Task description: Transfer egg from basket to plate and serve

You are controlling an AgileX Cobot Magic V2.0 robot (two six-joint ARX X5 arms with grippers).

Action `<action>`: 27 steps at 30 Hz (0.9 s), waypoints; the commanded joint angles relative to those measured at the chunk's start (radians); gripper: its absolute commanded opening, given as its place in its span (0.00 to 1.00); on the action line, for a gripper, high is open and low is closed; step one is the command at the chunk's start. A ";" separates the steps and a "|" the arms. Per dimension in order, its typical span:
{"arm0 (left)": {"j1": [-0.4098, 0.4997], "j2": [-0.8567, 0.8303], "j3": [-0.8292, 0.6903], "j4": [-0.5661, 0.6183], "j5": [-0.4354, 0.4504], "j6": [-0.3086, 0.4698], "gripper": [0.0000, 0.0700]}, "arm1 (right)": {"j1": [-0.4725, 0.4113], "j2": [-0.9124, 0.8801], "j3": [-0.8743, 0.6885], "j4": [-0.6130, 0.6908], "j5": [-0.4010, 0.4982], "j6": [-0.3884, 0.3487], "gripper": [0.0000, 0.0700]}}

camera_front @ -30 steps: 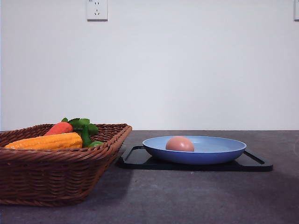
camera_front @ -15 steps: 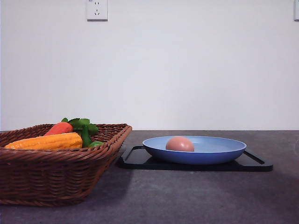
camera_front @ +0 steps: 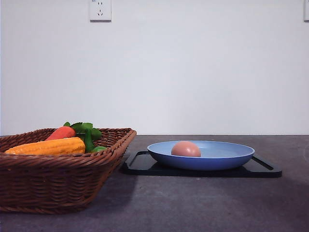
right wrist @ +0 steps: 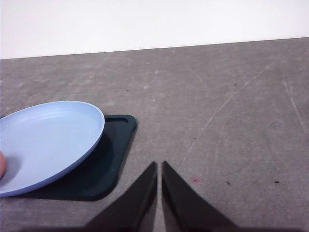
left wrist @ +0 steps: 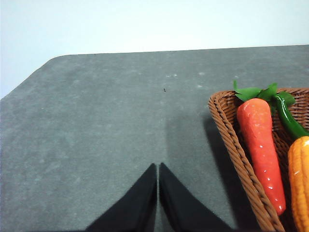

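The pinkish-brown egg (camera_front: 186,149) lies in the light blue plate (camera_front: 227,157), left of its middle; a sliver of the egg (right wrist: 2,164) also peeks in at the edge of the right wrist view, on the plate (right wrist: 48,140). The brown wicker basket (camera_front: 58,183) stands at the front left. My left gripper (left wrist: 158,166) is shut over bare table beside the basket's rim (left wrist: 231,140), holding nothing. My right gripper (right wrist: 159,165) is shut too, over bare table to the side of the plate.
The plate rests on a flat black tray (camera_front: 145,164) with handles. An orange carrot (camera_front: 61,132), a yellow corn cob (camera_front: 48,146) and green leaves (camera_front: 86,128) lie in the basket. Grey tabletop (camera_front: 193,203) stretches in front of the tray; a white wall stands behind.
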 commanded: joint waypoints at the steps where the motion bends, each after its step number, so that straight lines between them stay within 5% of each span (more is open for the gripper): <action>1: 0.002 0.000 -0.027 0.013 0.000 0.013 0.00 | 0.000 -0.003 -0.005 0.008 0.002 0.013 0.00; 27: 0.002 0.000 -0.027 0.013 0.000 0.013 0.00 | 0.000 -0.003 -0.005 0.008 0.002 0.013 0.00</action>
